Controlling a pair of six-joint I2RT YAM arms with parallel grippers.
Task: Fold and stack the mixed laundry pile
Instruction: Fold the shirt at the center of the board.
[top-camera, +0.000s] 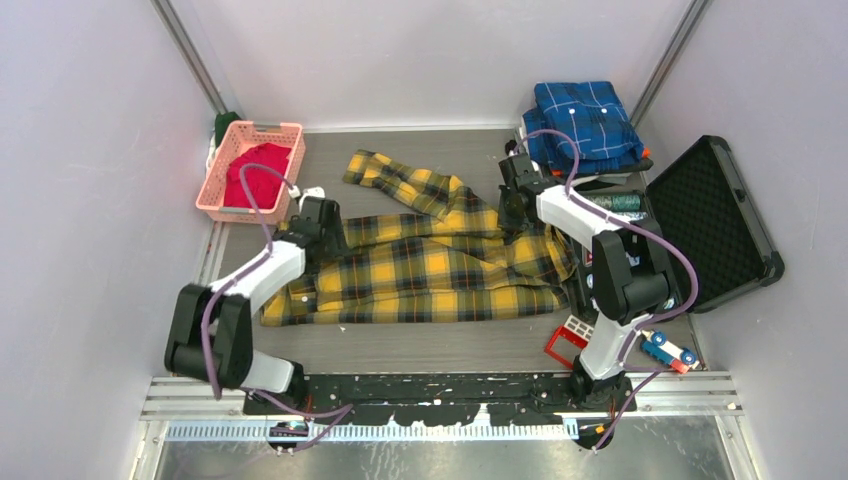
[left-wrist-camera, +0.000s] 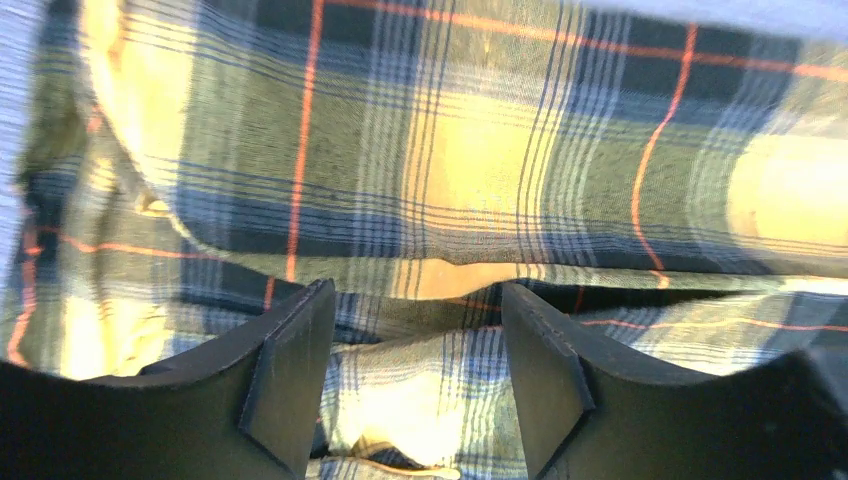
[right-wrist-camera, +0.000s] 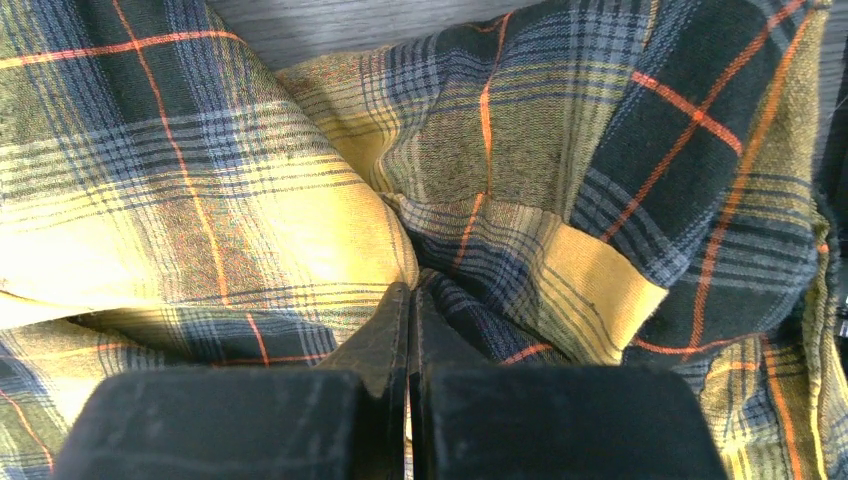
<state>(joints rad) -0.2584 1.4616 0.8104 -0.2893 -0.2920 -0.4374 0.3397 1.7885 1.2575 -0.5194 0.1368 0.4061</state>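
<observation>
Closest to the arm bases, by the right one, a small red-and-white toy and a blue toy car sit on the grey, wood-grained table. Just beyond them the yellow-and-black plaid shirt lies across the middle of the table. It is soft woven cloth in broad yellow and dark squares crossed by thin orange-red lines, roughly doubled lengthwise into a long rumpled band, with one sleeve trailing toward the far left. The left gripper hangs over the shirt's left end. In its wrist view the gripper has let go, its two flat black fingers standing well apart with layered folds of plaid showing between and past them. The right gripper is at the shirt's far right edge. Seen close, this gripper is clenched tight on a pucker of the cloth, and creases run in to its tips from both sides. Farther back on the left, the red T-shirt lies bunched inside a pink basket of plastic lattice — plain, bright and crumpled. At the far right a blue plaid shirt with white buttons rests folded on top of some clutter, and beside it a black case lies open, its lining dimpled.
</observation>
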